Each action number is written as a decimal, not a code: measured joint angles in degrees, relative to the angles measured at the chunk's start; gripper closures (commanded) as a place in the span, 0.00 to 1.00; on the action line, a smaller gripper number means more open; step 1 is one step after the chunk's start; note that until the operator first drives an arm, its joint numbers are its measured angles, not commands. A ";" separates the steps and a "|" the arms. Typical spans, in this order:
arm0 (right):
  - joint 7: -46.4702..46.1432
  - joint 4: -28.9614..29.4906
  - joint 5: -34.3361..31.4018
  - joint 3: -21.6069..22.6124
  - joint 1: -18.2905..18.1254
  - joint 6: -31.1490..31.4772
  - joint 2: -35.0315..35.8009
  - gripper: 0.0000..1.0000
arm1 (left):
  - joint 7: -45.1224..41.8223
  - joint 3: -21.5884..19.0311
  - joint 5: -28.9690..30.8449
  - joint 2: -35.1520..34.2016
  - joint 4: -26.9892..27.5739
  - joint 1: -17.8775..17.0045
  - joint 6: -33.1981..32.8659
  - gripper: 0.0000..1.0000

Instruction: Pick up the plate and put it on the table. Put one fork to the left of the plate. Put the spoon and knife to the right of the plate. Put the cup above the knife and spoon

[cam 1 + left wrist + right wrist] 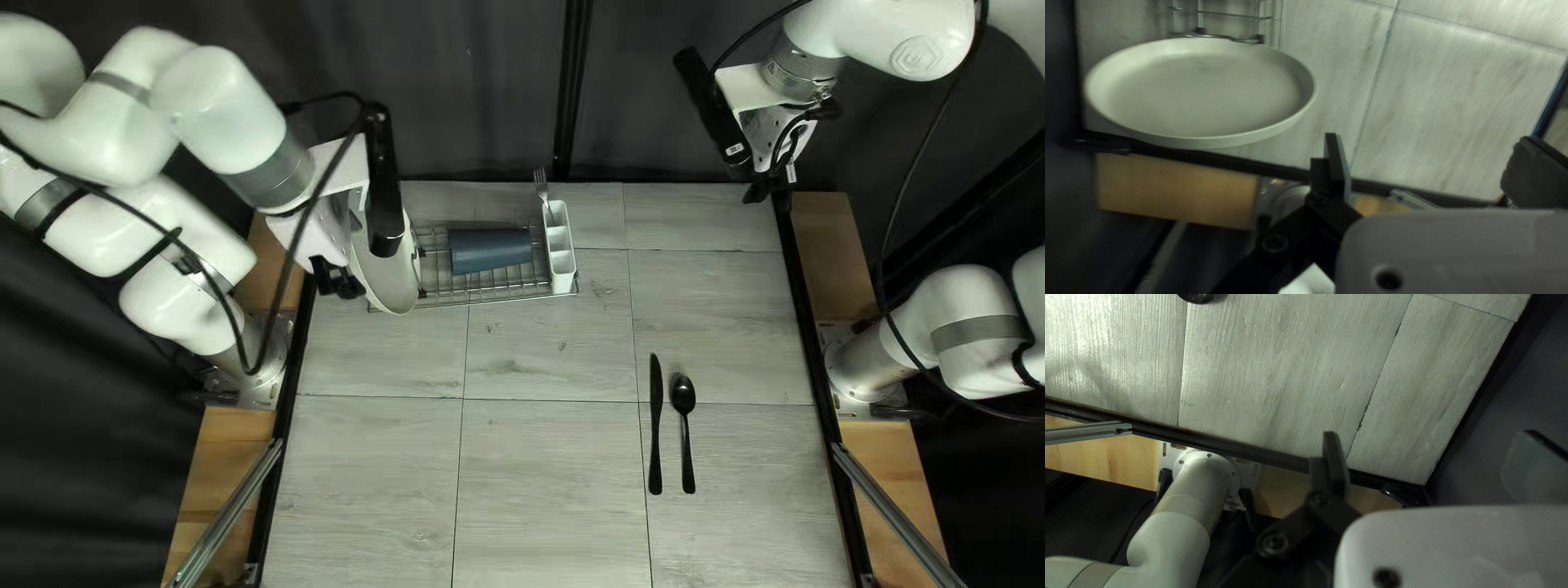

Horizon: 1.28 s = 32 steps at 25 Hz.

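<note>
At the upper left of the top left view, my left gripper (340,279) hangs over the pale plate (390,278), which looks tilted at the rack's left end. In the left wrist view the gripper (1429,158) is open and nothing is between its fingers; the plate (1203,92) lies off to one side. My right gripper (771,185) is raised near the far right corner; its own view shows the gripper (1429,452) open and empty. A black knife (655,425) and spoon (686,425) lie side by side. A dark blue-grey cup (490,250) rests sideways in the rack. One fork (541,185) stands in the caddy.
The wire rack (495,292) stands near the table's far edge, with the white caddy (562,261) at its right end. Black rails (811,316) border the table sides. A cable (289,261) loops from my left arm.
</note>
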 measured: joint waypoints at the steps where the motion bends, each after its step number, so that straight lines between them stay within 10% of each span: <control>1: 0.00 0.00 0.00 0.00 0.00 0.00 0.00 0.00 | 0.37 0.44 0.14 -0.53 -0.18 0.18 0.07 0.00; 15: 0.00 0.00 0.00 0.00 0.00 0.00 0.00 0.00 | -12.18 4.86 -3.85 0.94 3.73 7.41 0.57 0.00; 23: 0.00 0.00 0.00 0.00 0.00 0.00 0.00 0.00 | -38.43 1.30 -3.82 7.75 4.82 17.11 2.07 0.00; 32: 0.00 0.00 0.00 0.00 0.00 0.00 0.00 0.00 | -47.72 2.02 1.47 9.52 -2.35 23.74 0.77 0.00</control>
